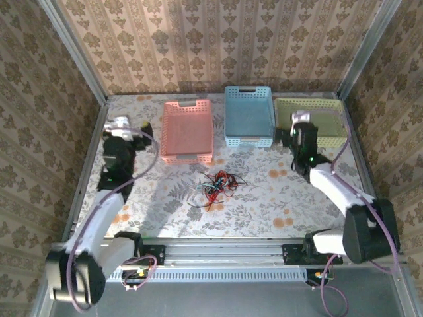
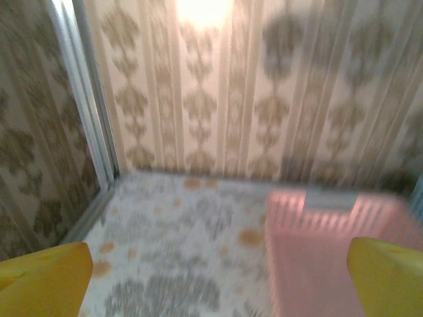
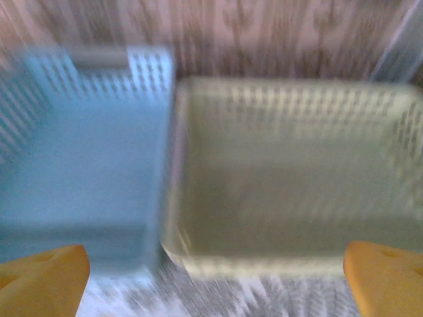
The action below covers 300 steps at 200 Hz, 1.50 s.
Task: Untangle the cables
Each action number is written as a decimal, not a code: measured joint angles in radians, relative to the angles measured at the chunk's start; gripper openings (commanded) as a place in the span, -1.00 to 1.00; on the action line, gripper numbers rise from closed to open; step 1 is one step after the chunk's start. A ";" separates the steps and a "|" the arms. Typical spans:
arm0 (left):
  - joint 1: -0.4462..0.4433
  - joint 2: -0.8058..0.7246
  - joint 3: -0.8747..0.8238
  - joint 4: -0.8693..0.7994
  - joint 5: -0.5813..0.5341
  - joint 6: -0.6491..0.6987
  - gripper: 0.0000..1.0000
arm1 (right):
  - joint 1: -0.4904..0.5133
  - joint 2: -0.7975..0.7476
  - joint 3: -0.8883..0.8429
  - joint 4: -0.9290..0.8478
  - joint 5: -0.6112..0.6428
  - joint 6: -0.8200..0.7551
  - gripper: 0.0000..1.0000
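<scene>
1. The tabletop [image 1: 277, 205], walled on three sides, has open room across its near half and along its left edge.
2. Three baskets line the far edge: pink [image 1: 188, 158], blue [image 1: 248, 140] and green [image 1: 330, 101], the last two side by side.
3. The left pincer [image 2: 218, 277] hangs left of the pink basket with its jaws spread wide and gripping nothing. The right pincer [image 3: 218, 277], equally spread, hovers before the blue and green baskets.
4. The cables [image 1: 217, 183], red and black, lie in one tangled heap mid-tabletop, apart from the baskets and pincers.

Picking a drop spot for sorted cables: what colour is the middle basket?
The middle basket is light blue, clearest in the top external view.
</scene>
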 measured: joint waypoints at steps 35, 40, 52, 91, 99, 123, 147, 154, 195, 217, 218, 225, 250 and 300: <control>0.024 -0.261 0.123 -0.304 0.034 -0.305 1.00 | -0.011 -0.219 0.253 -0.307 -0.147 0.242 0.53; 0.031 -0.313 0.096 -0.333 0.050 -0.336 1.00 | -0.026 -0.259 0.230 -0.337 -0.187 0.267 0.48; 0.046 -0.407 0.047 -0.420 0.084 -0.391 1.00 | -0.039 -0.327 0.183 -0.424 -0.246 0.298 0.44; 0.055 -0.512 -0.034 -0.639 0.188 -0.504 1.00 | 0.147 -0.384 0.045 -0.651 -0.328 0.336 0.30; 0.055 -0.515 -0.066 -0.639 0.233 -0.515 1.00 | 0.193 -0.387 0.014 -0.670 -0.335 0.342 0.27; 0.043 -0.449 -0.161 -0.617 0.348 -0.548 1.00 | 0.309 -0.362 -0.043 -0.686 -0.343 0.379 0.17; -0.031 -0.304 -0.201 -0.592 0.386 -0.565 1.00 | 0.438 -0.291 -0.063 -0.667 -0.326 0.420 0.14; -0.061 -0.263 -0.201 -0.584 0.387 -0.566 1.00 | 0.484 -0.266 -0.064 -0.657 -0.315 0.433 0.17; -0.217 -0.080 -0.166 -0.562 0.330 -0.576 1.00 | 0.636 -0.126 -0.064 -0.575 -0.271 0.517 0.32; -0.238 -0.027 -0.152 -0.554 0.305 -0.597 1.00 | 0.684 -0.046 -0.064 -0.520 -0.256 0.558 0.36; -0.238 -0.026 -0.152 -0.554 0.305 -0.599 1.00 | 0.687 -0.041 -0.064 -0.518 -0.256 0.559 0.36; -0.242 -0.019 -0.152 -0.554 0.299 -0.605 1.00 | 0.699 -0.013 -0.064 -0.500 -0.256 0.568 0.37; -0.243 -0.015 -0.152 -0.550 0.282 -0.633 1.00 | 0.717 0.093 -0.047 -0.449 -0.252 0.574 0.37; -0.250 -0.017 -0.155 -0.541 0.257 -0.646 1.00 | 0.710 0.301 0.076 -0.415 -0.220 0.517 -0.06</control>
